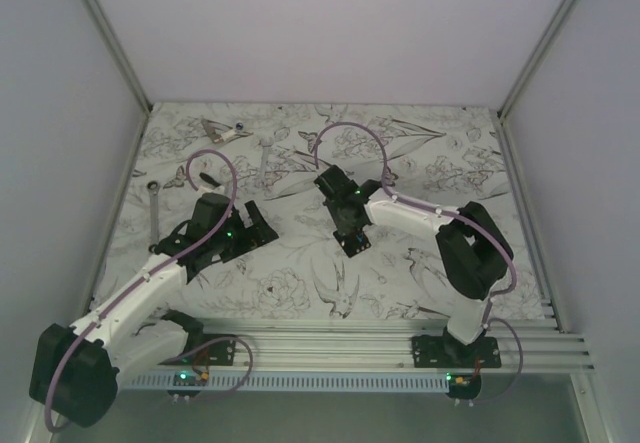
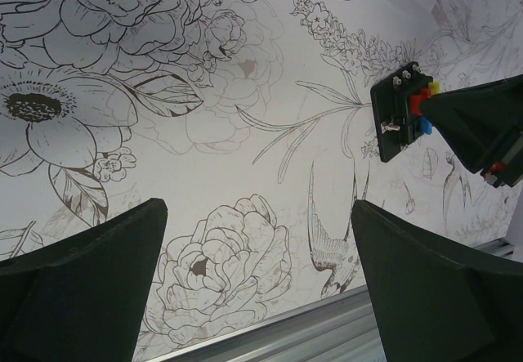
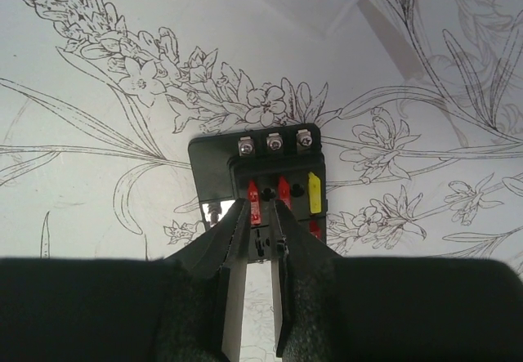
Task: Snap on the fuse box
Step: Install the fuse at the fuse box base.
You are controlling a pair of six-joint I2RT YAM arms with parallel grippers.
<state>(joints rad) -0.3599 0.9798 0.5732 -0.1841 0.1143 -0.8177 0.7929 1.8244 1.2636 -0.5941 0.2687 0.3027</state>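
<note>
While the flower-printed table point(image 1: 300, 293) carried little else nearby, the left arm point(image 1: 150, 273) reached low and forward, left gripper point(image 2: 257, 207) gaping wide, empty, idle. The right arm point(image 1: 420, 213) folded inward, right gripper point(image 3: 261, 207) tipped down onto the fuse box point(image 3: 214, 166), flat mid-table. Jaws nearly together; grasp could not be told. Judged step: pressing home. Next needs a square downward push by the red fuses point(image 3: 253, 192).

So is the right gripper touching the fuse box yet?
Cannot tell. In the right wrist view the right gripper overlaps the fuse box at its red fuses, but that camera looks along the jaws, hiding any gap.
</note>
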